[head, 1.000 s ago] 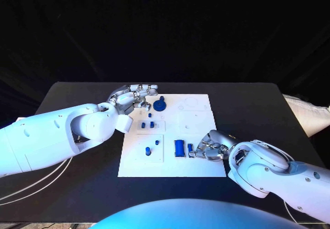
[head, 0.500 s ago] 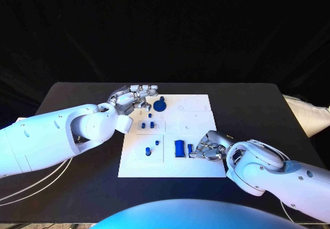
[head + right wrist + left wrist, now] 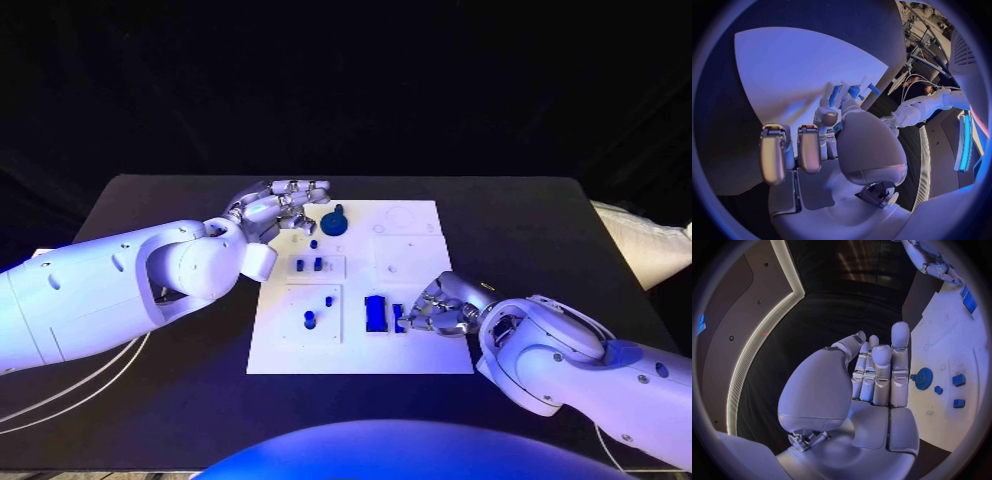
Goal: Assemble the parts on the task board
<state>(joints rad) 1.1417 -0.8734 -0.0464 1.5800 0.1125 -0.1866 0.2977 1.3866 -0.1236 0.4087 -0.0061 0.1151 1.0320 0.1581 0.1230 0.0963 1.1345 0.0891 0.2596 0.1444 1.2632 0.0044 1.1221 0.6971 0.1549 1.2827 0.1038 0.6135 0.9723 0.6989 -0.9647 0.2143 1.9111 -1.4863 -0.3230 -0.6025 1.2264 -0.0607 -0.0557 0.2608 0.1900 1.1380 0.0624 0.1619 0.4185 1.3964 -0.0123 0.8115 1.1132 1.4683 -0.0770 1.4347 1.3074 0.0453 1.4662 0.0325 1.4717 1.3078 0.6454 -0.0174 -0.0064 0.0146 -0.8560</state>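
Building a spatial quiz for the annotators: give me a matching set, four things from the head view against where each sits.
Things:
1. left hand
2. right hand
3. round blue part
4. tall blue block

Places:
A. near half of the task board, just left of the right hand
B. far left corner of the board
C. board's right edge, near half
D. far part of the board, beside the left hand

Pairs: 1-B, 2-C, 3-D, 4-A
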